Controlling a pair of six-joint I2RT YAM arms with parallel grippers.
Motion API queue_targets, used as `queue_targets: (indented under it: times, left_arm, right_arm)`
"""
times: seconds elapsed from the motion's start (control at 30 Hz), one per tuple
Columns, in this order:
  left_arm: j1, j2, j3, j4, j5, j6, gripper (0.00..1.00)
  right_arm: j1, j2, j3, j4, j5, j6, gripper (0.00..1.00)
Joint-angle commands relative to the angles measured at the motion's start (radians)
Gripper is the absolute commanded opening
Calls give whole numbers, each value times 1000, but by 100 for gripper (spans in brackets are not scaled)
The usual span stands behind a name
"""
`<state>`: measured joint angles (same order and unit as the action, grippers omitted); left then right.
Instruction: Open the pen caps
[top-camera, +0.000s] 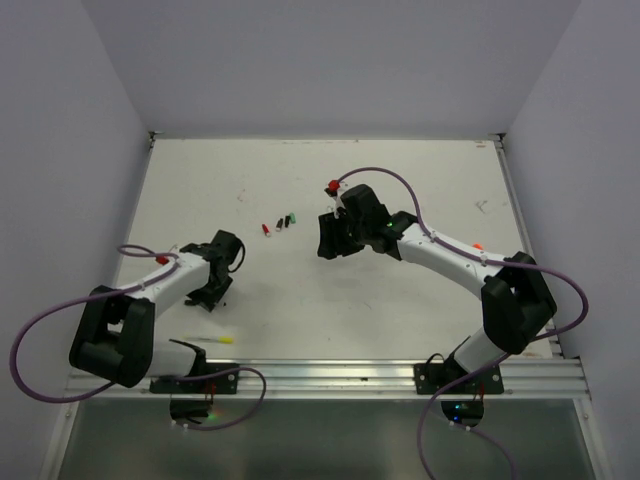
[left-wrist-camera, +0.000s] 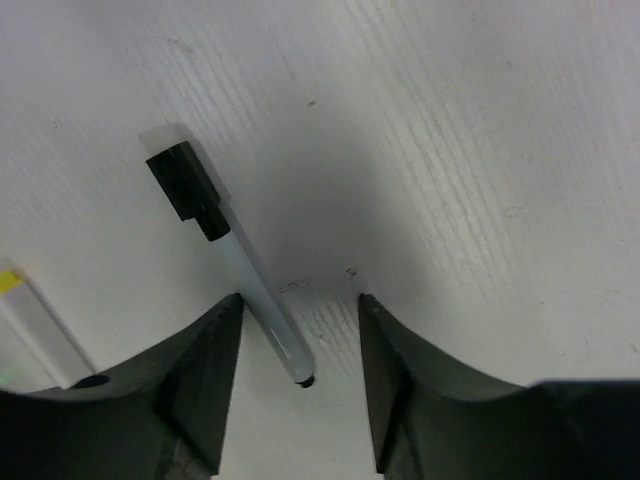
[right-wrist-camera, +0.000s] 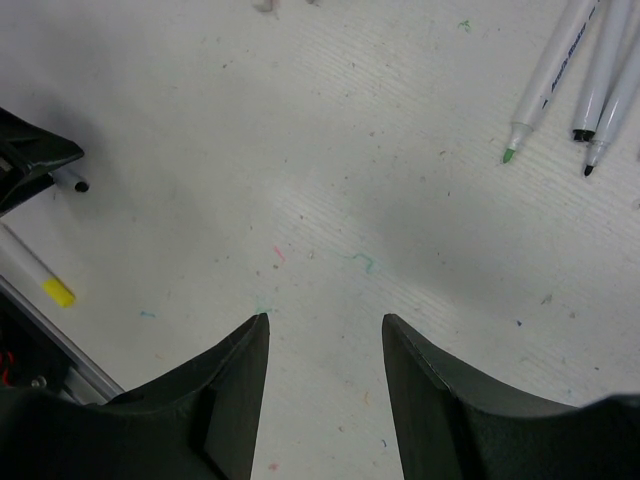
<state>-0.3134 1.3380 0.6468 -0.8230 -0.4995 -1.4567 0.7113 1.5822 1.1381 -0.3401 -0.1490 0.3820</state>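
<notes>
A white pen (left-wrist-camera: 255, 290) with a black cap (left-wrist-camera: 185, 185) on its far end lies on the table. My left gripper (left-wrist-camera: 300, 297) is open and straddles its near end, the barrel close to the left finger; in the top view the left gripper (top-camera: 210, 290) hides this pen. A second pen with a yellow cap (top-camera: 227, 340) lies near the front edge. Four loose caps, one red (top-camera: 265, 229), two black (top-camera: 280, 222) and one green (top-camera: 290, 218), lie mid-table. My right gripper (right-wrist-camera: 325, 318) is open and empty above bare table, right of the loose caps (top-camera: 330, 240).
Three uncapped pens (right-wrist-camera: 560, 60) with green and black tips lie at the upper right of the right wrist view. Purple cables loop beside both arms. Walls enclose the white table (top-camera: 400, 320) on three sides; a metal rail (top-camera: 330, 378) runs along the front.
</notes>
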Motion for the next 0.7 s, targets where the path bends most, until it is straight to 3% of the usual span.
queue_targets:
  times: [0.0,0.07,0.1,0.27,0.53,0.67]
  left_arm:
    - [16,21,14,41,-53,-16,48]
    - [19,35,22,56,-51,-7,37]
    - [19,41,22,59,-48,-1,27]
    - [23,66,17,93,-39,22,0]
    - [25,24,80,100,-42,100,0]
    - [20,-62,96,180,1,253,0]
  right_arm:
    - [-1,-57,-5,21,5,3,53]
    - [-1,-59,-1,18,11,3,53]
    - [-1,-56,-1,16,9,3,53]
    - [-1,-53,3,13,9,3,53]
    - [-1,-42,6,18,6,1,53]
    - [-1,-27,18,23,-27,14,53]
